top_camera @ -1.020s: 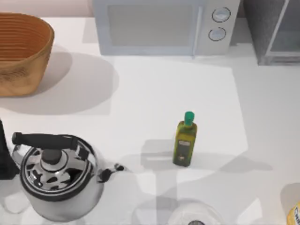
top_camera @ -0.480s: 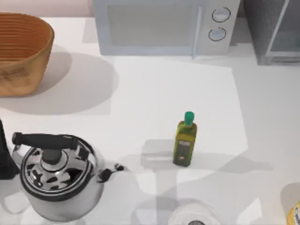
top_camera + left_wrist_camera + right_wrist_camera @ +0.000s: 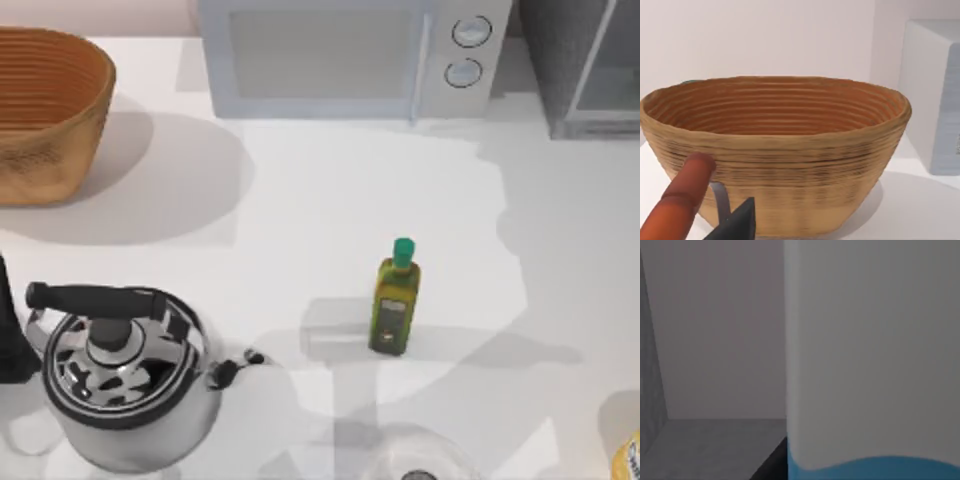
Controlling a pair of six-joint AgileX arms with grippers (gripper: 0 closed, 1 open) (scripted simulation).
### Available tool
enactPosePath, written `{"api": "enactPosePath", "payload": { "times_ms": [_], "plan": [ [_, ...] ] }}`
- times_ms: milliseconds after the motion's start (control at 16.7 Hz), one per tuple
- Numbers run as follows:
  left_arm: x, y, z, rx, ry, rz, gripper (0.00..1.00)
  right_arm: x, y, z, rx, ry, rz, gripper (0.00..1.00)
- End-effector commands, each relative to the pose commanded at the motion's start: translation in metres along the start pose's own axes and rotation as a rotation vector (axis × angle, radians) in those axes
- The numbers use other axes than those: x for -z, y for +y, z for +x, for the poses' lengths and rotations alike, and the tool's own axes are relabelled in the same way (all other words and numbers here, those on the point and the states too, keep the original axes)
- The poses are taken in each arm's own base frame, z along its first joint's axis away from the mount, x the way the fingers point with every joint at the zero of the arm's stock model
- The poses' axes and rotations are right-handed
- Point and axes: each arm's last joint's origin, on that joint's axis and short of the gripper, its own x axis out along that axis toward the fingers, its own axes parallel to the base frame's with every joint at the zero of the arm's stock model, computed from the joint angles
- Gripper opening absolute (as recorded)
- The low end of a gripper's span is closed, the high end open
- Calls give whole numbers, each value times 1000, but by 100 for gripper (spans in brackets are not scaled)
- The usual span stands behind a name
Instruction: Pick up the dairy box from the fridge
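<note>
— How far along are you with the dairy box?

— Close, by my reckoning, but not finished. My right wrist camera looks into a grey-walled compartment, which I take for the inside of the fridge point(image 3: 585, 65), and the dairy box point(image 3: 872, 355) stands right in front of the lens: a broad white face with a blue band low down. So the reach looks made; the lift out is what I judge is left.

— And your right gripper, is it closed on the carton?

— I cannot tell. A dark edge pokes in beside the box's base (possibly part of my gripper), but nothing shows how far apart the fingers stand or whether they touch the carton.

— The left arm?

— Parked at the table's left, its camera facing the wicker basket point(image 3: 775, 145). Out on the table, the olive-oil bottle point(image 3: 395, 298) stands upright, and the kettle point(image 3: 125, 375) sits near the left front.
</note>
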Motion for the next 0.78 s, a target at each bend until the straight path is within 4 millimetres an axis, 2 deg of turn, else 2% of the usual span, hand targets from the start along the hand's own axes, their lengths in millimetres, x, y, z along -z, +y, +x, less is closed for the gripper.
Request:
{"api": "enactPosePath", "payload": {
  "times_ms": [240,540,660,780],
  "plan": [
    [0,0,0,0,0,0,100,-26,0,-1,1,10,2,0],
    [0,0,0,0,0,0,100,-25,0,-1,-1,13,5,0],
    [0,0,0,0,0,0,100,-30,0,-9,-5,1,2,0],
    [0,0,0,0,0,0,100,-33,0,-26,-6,-4,1,0]
  ]
}}
